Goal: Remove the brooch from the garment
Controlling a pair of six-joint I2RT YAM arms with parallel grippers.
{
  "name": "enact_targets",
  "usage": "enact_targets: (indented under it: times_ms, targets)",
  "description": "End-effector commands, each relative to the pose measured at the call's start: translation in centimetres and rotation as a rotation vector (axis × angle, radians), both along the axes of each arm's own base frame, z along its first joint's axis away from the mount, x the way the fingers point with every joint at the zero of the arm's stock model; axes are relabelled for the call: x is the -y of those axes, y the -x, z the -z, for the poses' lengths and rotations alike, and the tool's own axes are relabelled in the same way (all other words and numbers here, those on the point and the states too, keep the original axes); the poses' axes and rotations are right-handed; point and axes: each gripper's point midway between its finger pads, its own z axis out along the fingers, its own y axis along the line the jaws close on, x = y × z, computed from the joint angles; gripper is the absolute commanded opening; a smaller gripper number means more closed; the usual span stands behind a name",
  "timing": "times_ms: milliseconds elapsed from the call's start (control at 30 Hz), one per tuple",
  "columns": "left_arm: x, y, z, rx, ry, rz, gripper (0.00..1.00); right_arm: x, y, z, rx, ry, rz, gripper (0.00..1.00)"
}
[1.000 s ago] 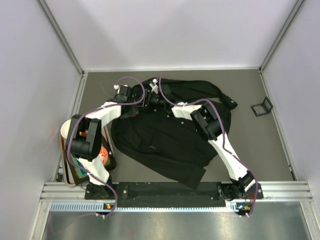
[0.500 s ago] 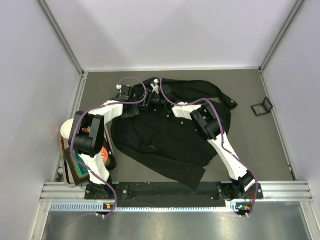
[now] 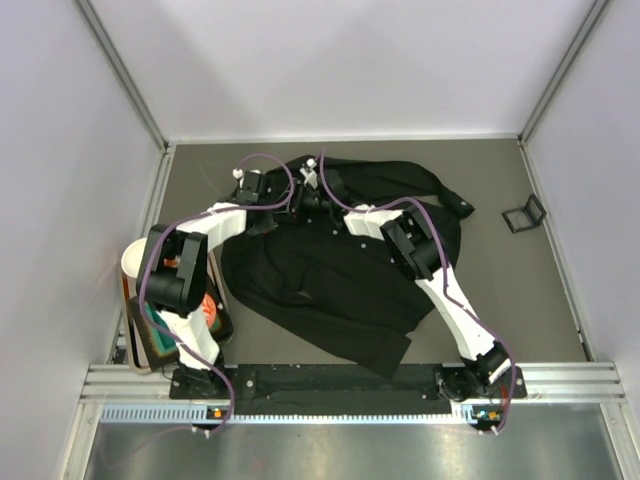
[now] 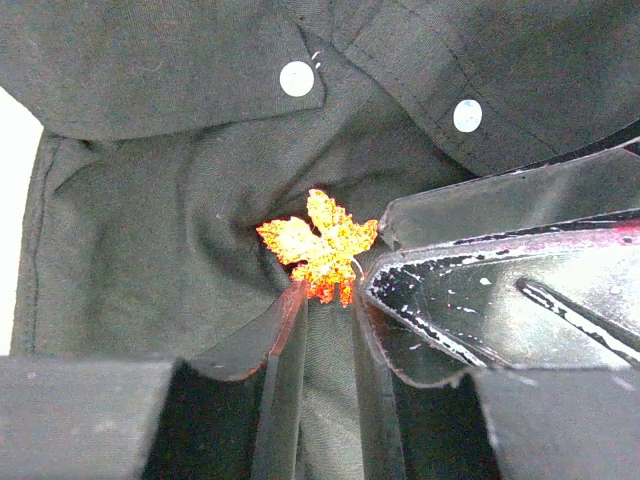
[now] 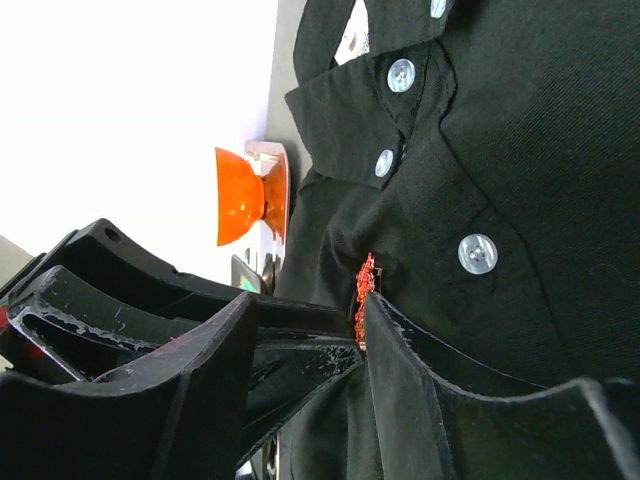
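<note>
Left gripper (image 4: pixel 327 300) nudged a hair up-frame, now looks clamped on the brooch (image 4: pixel 318 245) mid-frame on the garment (image 4: pixel 150 220), right gripper (image 5: pixel 310 305) drawn in close beside it, so pull-off next, I'd guess.

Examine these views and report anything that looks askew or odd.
The shirt lies crumpled and slantwise on the table, not flat. In the left wrist view its cloth puckers into folds around the brooch, pinned below the collar. Nothing looks torn or spilled.
</note>
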Motion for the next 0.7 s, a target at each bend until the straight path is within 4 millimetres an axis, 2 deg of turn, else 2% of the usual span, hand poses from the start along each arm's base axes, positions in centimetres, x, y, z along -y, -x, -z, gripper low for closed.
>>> enact_targets:
  times_ms: [0, 233, 300, 467, 667]
  targets:
    - [0.4, -3.0, -4.4, 0.196, 0.039, -0.023, 0.30, -2.8, 4.3, -1.7, 0.016, -0.055, -0.161, 0.48]
    - [0.1, -2.6, -4.1, 0.189, 0.032, -0.027, 0.28, -3.2, 4.7, -0.7, 0.002, -0.046, -0.171, 0.48]
    - [0.2, -2.5, -4.1, 0.188, 0.034, -0.029, 0.27, -3.6, 4.9, -1.4, 0.010, -0.065, -0.188, 0.48]
    - [0.0, -2.2, -3.9, 0.186, 0.029, -0.033, 0.27, -3.9, 5.1, -1.1, -0.012, -0.070, -0.194, 0.48]
    - [-0.3, -1.6, -3.9, 0.190, 0.025, -0.041, 0.28, -4.2, 5.5, -1.7, -0.019, -0.107, -0.212, 0.47]
